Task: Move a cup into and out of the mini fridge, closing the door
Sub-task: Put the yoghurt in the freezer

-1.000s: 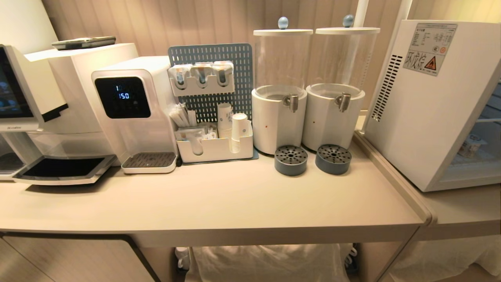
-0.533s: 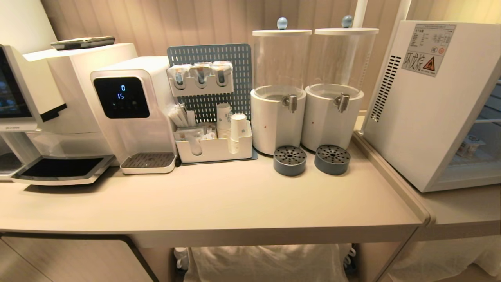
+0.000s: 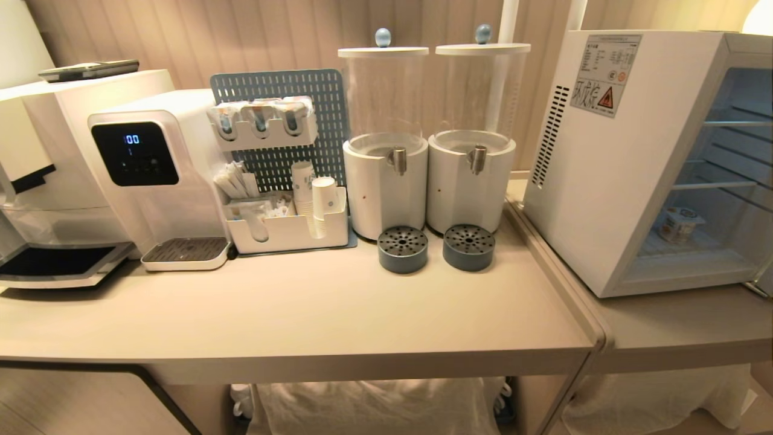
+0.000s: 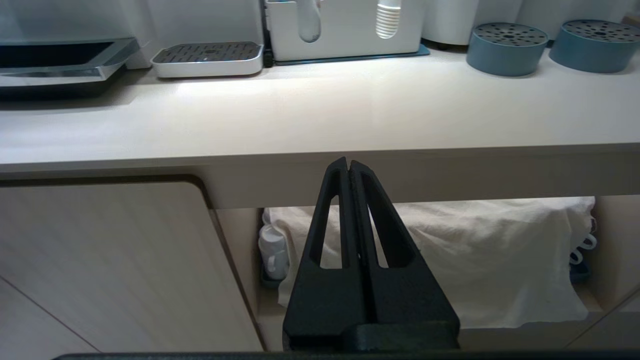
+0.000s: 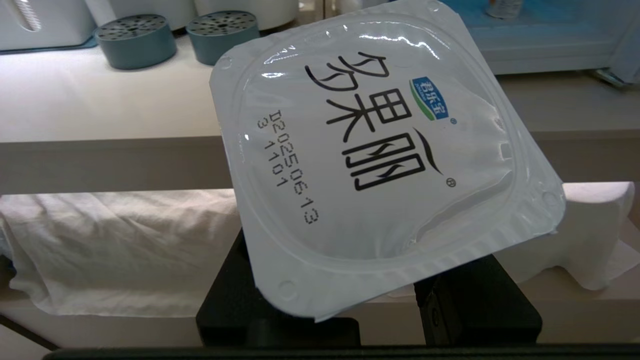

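The mini fridge (image 3: 616, 181) is a white box at the right end of the counter. It stands open onto wire shelves, with a small cup (image 3: 677, 225) on its floor. Of the door only a grey sliver (image 3: 762, 289) shows at the picture's right edge. My right gripper (image 5: 372, 295) is shut on another cup (image 5: 385, 150). That cup's white foil lid, with black lettering, fills the right wrist view and hides the fingertips. It is held low in front of the counter's edge, left of the fridge. My left gripper (image 4: 348, 167) is shut and empty below the counter's front edge. Neither arm shows in the head view.
Two clear dispensers (image 3: 386, 139) with grey drip cups (image 3: 403, 249) stand left of the fridge. Further left are a cup organiser (image 3: 290, 226), a water dispenser (image 3: 151, 175) and a coffee machine (image 3: 36, 181). A white cloth (image 4: 475, 255) lies under the counter.
The whole head view has shifted left, so the camera has turned right. More of the fridge's inside now shows. Nothing on the counter has moved.
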You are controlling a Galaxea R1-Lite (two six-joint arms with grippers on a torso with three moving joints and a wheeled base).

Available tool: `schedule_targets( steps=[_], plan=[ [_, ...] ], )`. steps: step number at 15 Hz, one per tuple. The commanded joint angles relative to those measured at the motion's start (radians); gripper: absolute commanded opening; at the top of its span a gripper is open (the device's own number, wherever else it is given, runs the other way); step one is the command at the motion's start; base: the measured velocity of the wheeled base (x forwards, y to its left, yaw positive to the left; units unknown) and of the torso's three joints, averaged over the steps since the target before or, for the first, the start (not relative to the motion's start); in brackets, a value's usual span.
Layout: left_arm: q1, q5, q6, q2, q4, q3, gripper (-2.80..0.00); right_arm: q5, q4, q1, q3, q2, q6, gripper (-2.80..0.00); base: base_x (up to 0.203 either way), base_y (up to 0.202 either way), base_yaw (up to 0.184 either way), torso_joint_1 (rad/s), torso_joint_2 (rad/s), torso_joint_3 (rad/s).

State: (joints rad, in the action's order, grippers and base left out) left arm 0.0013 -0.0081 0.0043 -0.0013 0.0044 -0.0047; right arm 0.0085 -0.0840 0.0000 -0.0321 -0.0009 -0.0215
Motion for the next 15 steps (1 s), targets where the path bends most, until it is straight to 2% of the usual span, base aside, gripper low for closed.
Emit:
schedule_targets(
  steps=[1, 15],
  plan=[
    [0.000, 0.000, -0.001, 0.000, 0.002, 0.000, -2.80, 0.001, -0.001, 0.000, 0.000, 0.002, 0.002, -2.80, 0.000, -0.195, -0.005, -0.002, 0.01, 0.007],
    [0.000, 0.000, 0.000, 0.000, 0.002, 0.000, -2.80, 0.001, -0.001, 0.000, 0.000, 0.002, 0.002, -2.80, 0.000, -0.193, -0.001, 0.003, 0.00, 0.001]
  ],
)
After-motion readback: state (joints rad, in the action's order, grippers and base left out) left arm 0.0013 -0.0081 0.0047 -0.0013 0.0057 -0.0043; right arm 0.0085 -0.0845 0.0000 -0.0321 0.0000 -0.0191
